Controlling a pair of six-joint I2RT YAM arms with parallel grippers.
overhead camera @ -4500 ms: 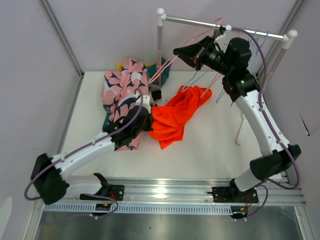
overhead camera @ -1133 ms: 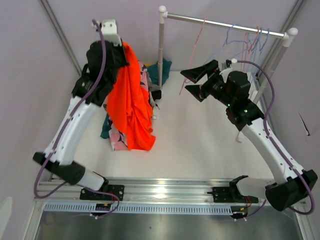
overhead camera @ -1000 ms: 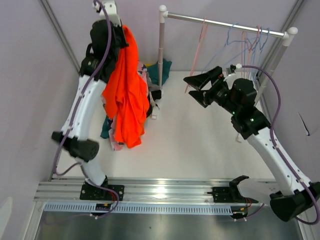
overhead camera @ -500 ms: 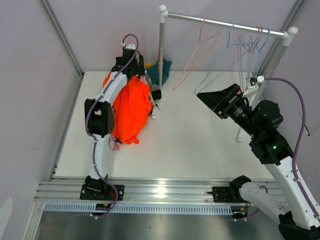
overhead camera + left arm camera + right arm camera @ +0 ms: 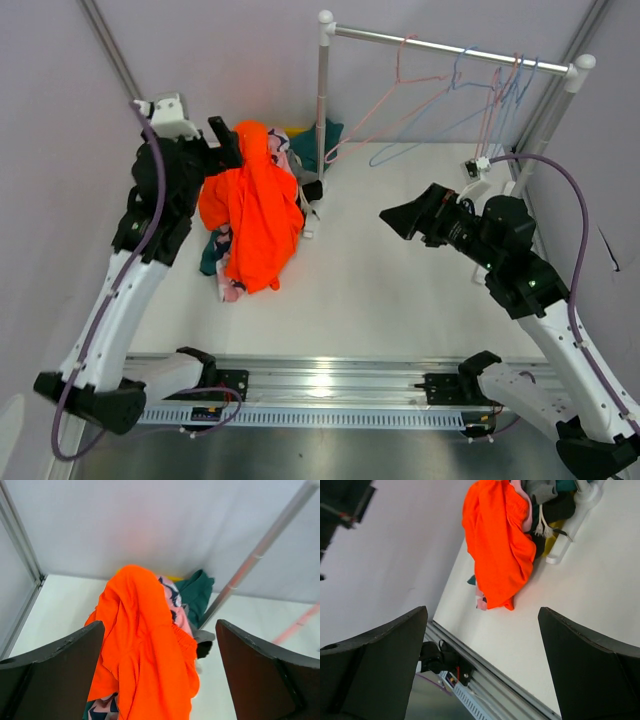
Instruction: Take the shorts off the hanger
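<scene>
Orange shorts (image 5: 255, 215): we are holding our left gripper (image 5: 160, 630) spread open and empty high above and to the left of them, apparently for gathering them on the heap of other shorts (image 5: 196, 594) on the bench (image 5: 390, 290), while our right gripper (image 5: 408, 215), also open, is hovering well apart, facing them, near the bare hangers (image 5: 440, 95).

The top camera hangs high behind the arm bases, looking down over the whole table (image 5: 400, 290), with the rail (image 5: 450, 46) along its upper edge. The left wrist camera peers down from close by, between its own fingers (image 5: 50, 670) in the lower corners, at the orange shorts (image 5: 145, 650) mid-frame. The right wrist camera sees that same heap from farther off, tilted, at upper centre. All three share it.
</scene>
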